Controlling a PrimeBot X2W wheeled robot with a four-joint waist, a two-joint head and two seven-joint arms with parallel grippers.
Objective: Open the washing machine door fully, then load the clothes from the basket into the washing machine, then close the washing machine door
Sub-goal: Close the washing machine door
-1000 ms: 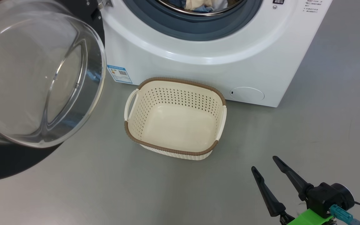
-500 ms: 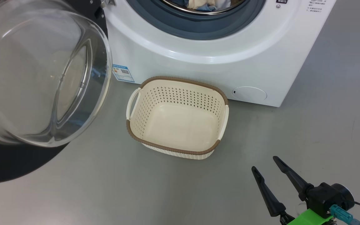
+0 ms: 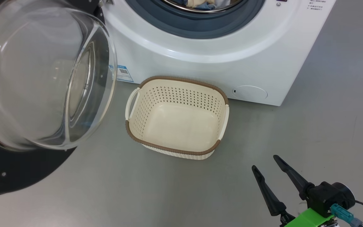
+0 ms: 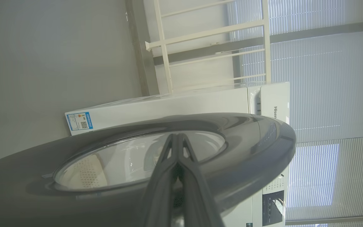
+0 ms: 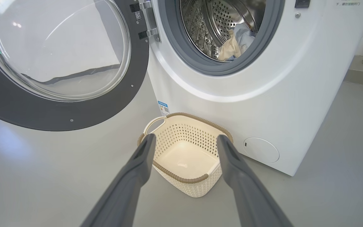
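The washing machine door stands open at the left, its clear glass bowl bulging out of a black rim. The white washing machine fills the top of the head view, and the clothes lie inside its steel drum; the cream and blue pieces show well in the right wrist view. The cream basket sits empty on the floor before the machine. My left gripper is shut, its tips at the door's outer face. My right gripper hangs open, low and right of the basket.
Grey floor stretches right of the machine and in front of the basket. A round service flap sits low on the machine's front. A white railing and window blinds stand behind the machine.
The door has swung a little toward the machine, its glass bowl now nearer the basket's left handle. My right gripper has stayed put and open.
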